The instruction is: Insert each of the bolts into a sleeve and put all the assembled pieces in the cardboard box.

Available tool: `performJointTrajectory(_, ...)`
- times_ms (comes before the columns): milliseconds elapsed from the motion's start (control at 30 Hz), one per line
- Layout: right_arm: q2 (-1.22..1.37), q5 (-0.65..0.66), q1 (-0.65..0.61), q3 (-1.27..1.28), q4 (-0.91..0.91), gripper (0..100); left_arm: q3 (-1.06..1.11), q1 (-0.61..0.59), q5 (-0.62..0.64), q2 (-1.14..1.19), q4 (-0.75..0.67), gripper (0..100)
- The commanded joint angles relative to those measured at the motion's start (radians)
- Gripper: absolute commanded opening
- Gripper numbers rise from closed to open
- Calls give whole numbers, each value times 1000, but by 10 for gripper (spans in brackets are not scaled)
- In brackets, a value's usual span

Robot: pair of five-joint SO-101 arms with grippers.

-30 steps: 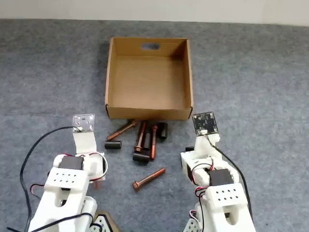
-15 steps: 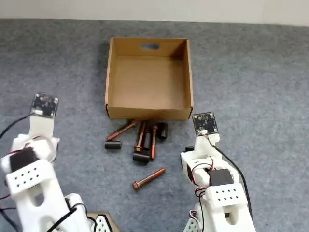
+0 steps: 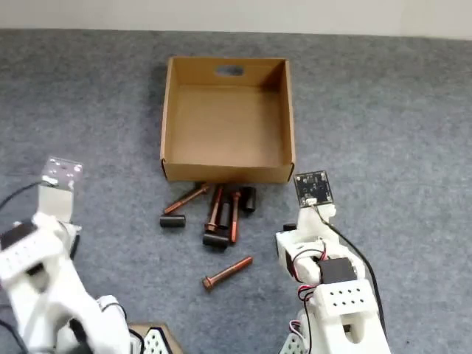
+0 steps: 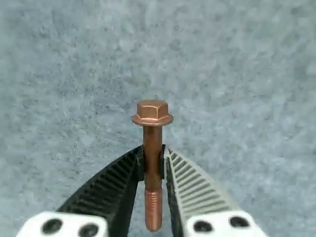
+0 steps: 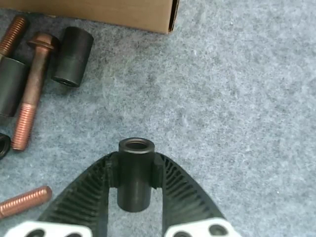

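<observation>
The left gripper is pinching a copper hex bolt by its shank, its two ribbed jaws pressing on it from either side. The flanged head is sticking out past the fingertips, and the threaded end is pointing back toward the wrist. Grey carpet is lying beneath it. In the high view the left arm is standing well off to the side of the pile of loose parts, away from the right arm.

The right gripper is clamping a black sleeve between its jaws, with the sleeve's open bore facing outward beyond the fingertips. Ahead of this gripper, toward the left arm's side, a second black sleeve is lying just beside a loose bolt. A third sleeve is resting just beside that bolt on its other side. Nearer the gripper on the same side, the threaded end of a lone bolt is lying on the carpet, apart from that cluster. Beyond the cluster, farther ahead of both grippers, the cardboard box is sitting open-topped with its front wall facing the arms and the nearest parts lying close against it
</observation>
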Motion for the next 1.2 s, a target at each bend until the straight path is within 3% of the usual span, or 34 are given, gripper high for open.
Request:
performJointTrajectory(0, -16, 0, -4, -5, -15, 5, -179, -44, -6, 243, 25, 114)
performJointTrajectory(200, -16, 0, -4, -5, -15, 5, -430, -67, -6, 541, 133, 206)
performJointTrajectory(367, -16, 0, -4, -5, -15, 5, -618, -47, -5, 711, 250, 207)
performJointTrajectory(633, -16, 0, -4, -5, -15, 5, -763, -44, -6, 881, 310, 202)
performJointTrajectory(700, -16, 0, -4, -5, -15, 5, -763, -42, -8, 903, 333, 155)
performJointTrajectory(800, -16, 0, -4, -5, -15, 5, -763, -30, -8, 921, 342, 6)
performJointTrajectory(1000, -16, 0, -4, -5, -15, 5, -760, -10, -8, 908, 434, 7)
performJointTrajectory(1167, -16, 0, -10, -8, -15, 5, -774, 45, -3, 742, 543, 7)
